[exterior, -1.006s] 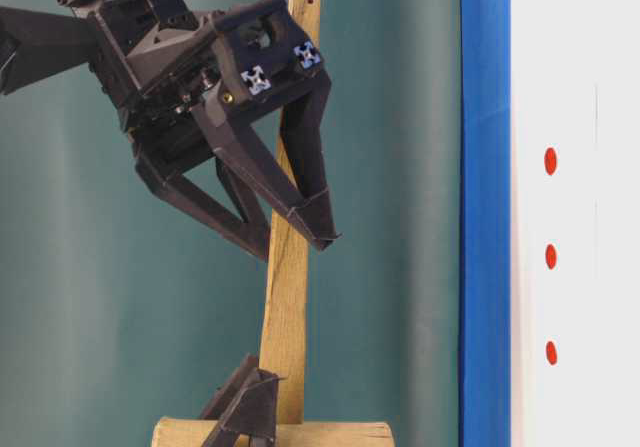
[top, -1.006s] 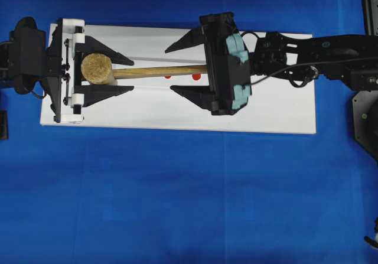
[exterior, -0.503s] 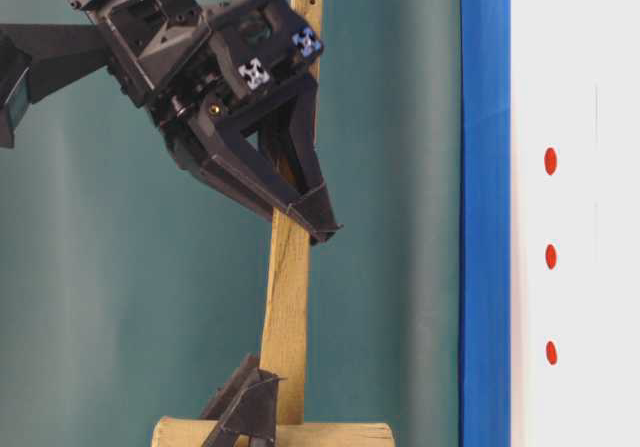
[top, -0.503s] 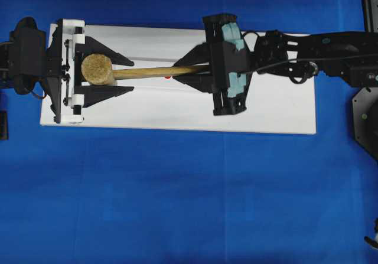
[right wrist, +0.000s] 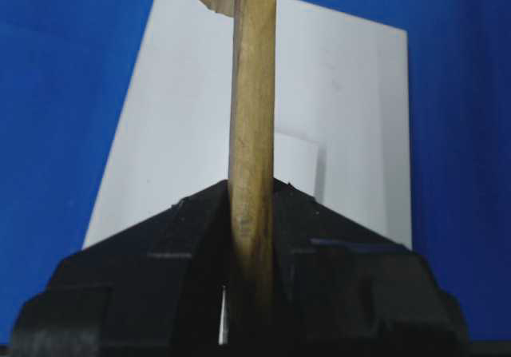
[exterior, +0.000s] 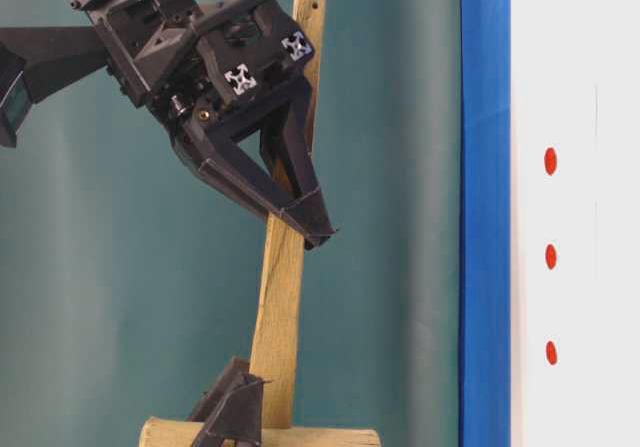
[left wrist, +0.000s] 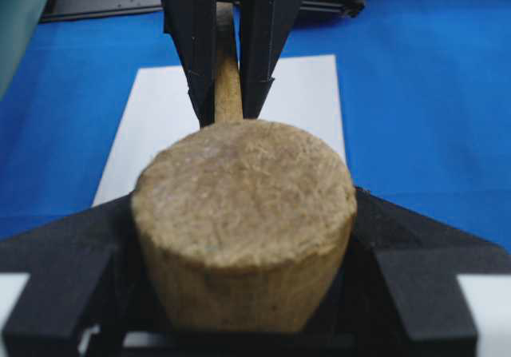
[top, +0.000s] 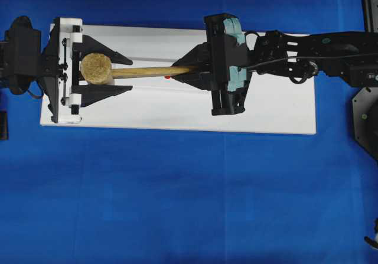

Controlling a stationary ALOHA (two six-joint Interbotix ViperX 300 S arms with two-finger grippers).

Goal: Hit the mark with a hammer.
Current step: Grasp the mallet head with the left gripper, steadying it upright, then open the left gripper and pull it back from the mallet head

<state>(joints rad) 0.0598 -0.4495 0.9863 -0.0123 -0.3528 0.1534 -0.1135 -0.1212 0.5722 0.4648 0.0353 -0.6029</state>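
The overhead view shows a desk covered in blue, and on it a long white board lying across the upper half of the picture. Over the board two black arms meet from opposite sides. The right gripper reaches in from the right edge, and its jaws are pressed together partway along the handle of the hammer, with no gap showing on either side of the wood in the right wrist view. The left gripper comes in from the left edge, and its jaws stand partly spread with the thick round head of the hammer between them; in the left wrist view the head fills the space between the two black fingers, touching both. The hammer lies level across the board, head to the left and handle running right, held above the white surface, as the table-level view shows a clear gap between the wood and the board. In that view three small red dots sit in a row on the white surface; the mark is the one nearest the top of that picture. From overhead only a sliver of red peeps out just under the handle, near the right jaws.
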